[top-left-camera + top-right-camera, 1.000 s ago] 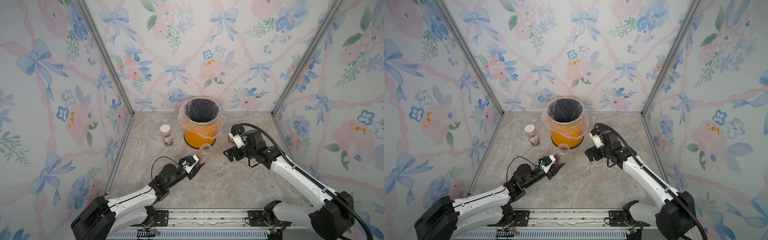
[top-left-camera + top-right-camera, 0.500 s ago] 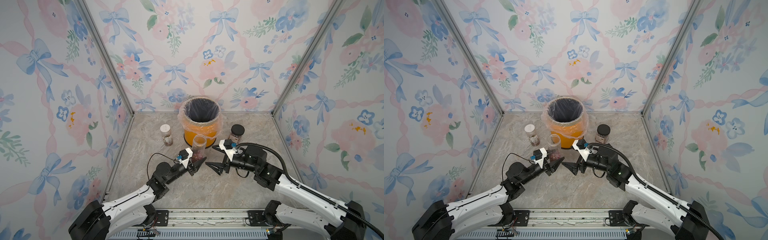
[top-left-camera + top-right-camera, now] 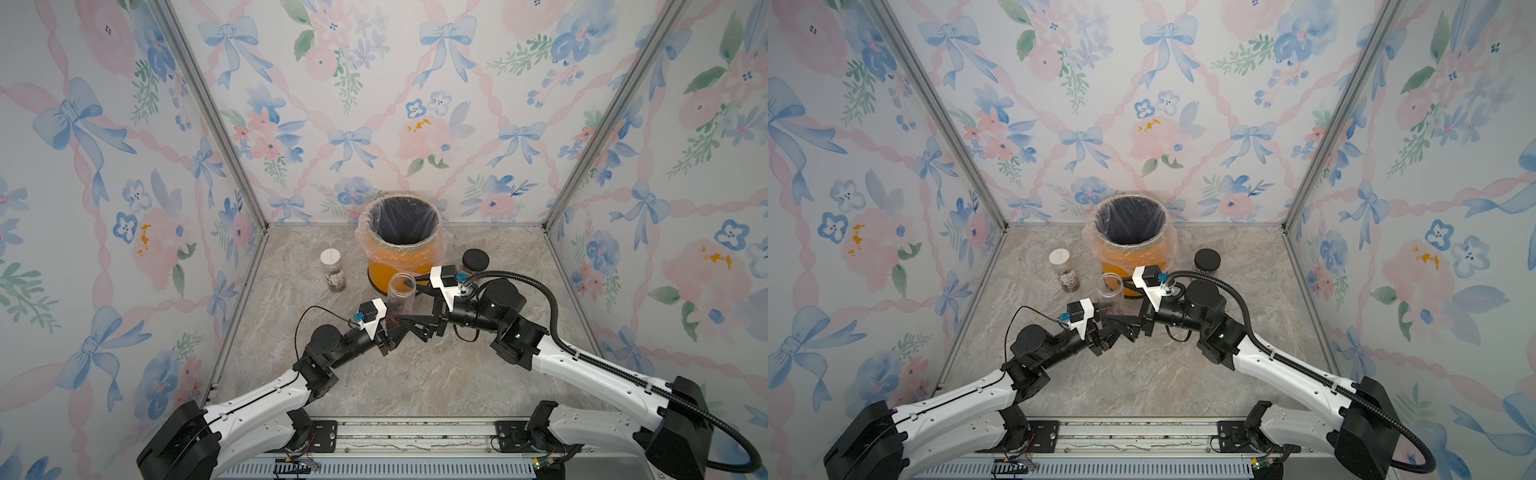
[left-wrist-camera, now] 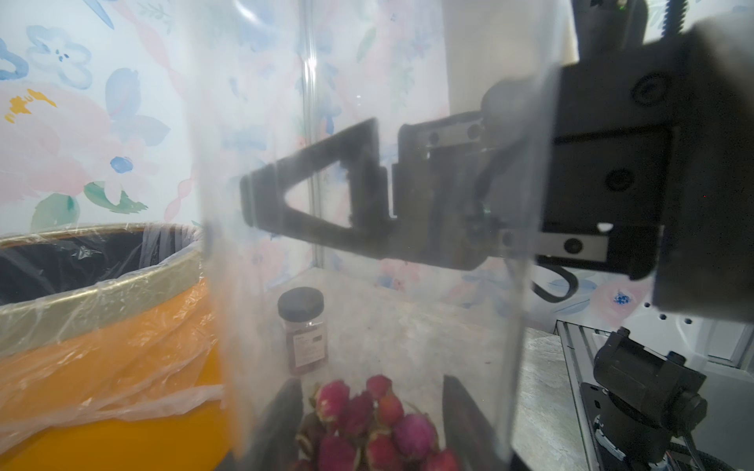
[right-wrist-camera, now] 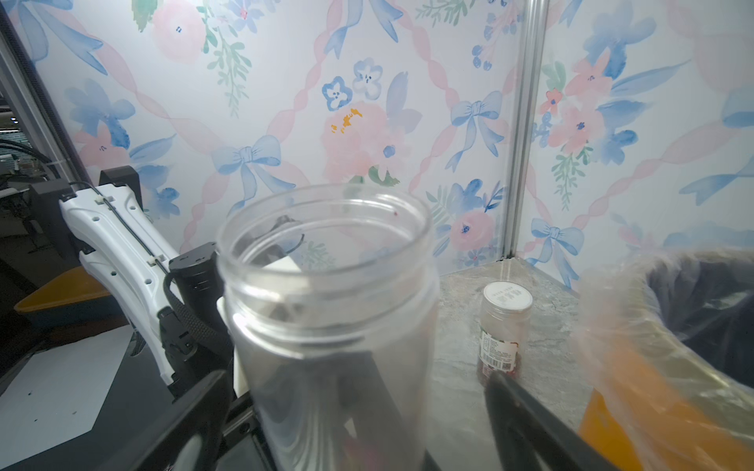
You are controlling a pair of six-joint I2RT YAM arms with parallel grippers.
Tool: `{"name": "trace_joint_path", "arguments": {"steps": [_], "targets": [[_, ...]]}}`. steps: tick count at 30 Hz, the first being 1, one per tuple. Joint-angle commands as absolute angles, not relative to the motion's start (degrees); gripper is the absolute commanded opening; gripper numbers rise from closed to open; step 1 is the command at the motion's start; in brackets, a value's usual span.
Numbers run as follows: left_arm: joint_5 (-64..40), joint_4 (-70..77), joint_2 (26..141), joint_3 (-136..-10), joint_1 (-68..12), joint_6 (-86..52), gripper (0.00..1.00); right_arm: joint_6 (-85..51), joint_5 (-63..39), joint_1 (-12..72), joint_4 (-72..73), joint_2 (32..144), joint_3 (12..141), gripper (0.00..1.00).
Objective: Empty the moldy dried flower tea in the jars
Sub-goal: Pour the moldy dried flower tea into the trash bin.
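1. Right gripper (image 3: 409,305) has closed in on the tall jar (image 3: 401,293) since half a second ago. A second ago it was up at the far right, hiding the black-lid jar (image 3: 475,261). The left gripper (image 3: 392,328) has barely shifted in the last half second.
2. The left gripper is clamped low on the tall jar and holds it upright. The right gripper's jaws stand wide, one on each side of the jar, with a gap to the wall in the right wrist view.
3. The white-lid jar (image 5: 504,330) has a barcode label and faint print on its lid. The black-lid jar has a white label in the left wrist view. None of this can be read.
4. Only the left wrist view shows the tea (image 4: 367,424) clearly: pink-red buds heaped in the tall jar's bottom, with a right finger (image 4: 310,216) visible through the clear wall. The right wrist view shows the jar's threaded mouth, which is uncapped.
5. The bin (image 3: 386,270) stands at the far wall, centre, with the tall jar just near of it. The white-lid jar is left of the bin and apart from it. The black-lid jar is right of the bin, just far of the right wrist.
6. Bare table (image 3: 415,374) runs from the grippers to the near rail and out to both side walls.
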State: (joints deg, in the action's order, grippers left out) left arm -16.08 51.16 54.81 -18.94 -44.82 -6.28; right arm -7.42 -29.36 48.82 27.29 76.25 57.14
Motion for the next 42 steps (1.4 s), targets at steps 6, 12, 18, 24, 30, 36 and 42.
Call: {"name": "trace_joint_path", "arguments": {"steps": [6, 12, 18, 24, 30, 36, 42], "targets": [[-17.53, 52.83, 54.93, -19.83, -44.47, -6.83, 0.55, -9.1, -31.85, 50.09, 30.07, 81.62, 61.23, 0.85], [-16.97, 52.82, 55.03, -19.78, -44.52, -6.93, 0.56, -9.4, -32.08, 50.8, 30.59, 82.79, 61.54, 0.73], [-15.92, 52.82, 54.89, -19.8, -44.53, -7.09, 0.59, -8.29, -31.2, 50.98, 28.98, 83.23, 61.5, 0.57], [-14.49, 52.77, 54.51, -19.69, -44.39, -7.12, 0.67, -5.56, -27.6, 50.89, 25.32, 82.24, 62.09, 0.43], [-11.02, 52.8, 52.38, -19.13, -44.0, -7.13, 0.97, 0.53, -21.46, 48.69, 10.98, 78.88, 66.41, 0.37], [-4.94, 51.1, 47.55, -17.34, -42.81, -7.39, 0.98, 14.53, -8.04, 44.0, -12.52, 77.81, 77.83, 0.34], [-0.4, 42.01, 45.13, -19.29, -42.46, -5.75, 0.98, 25.8, 5.06, 38.21, -28.04, 85.87, 92.97, 0.34]]}}
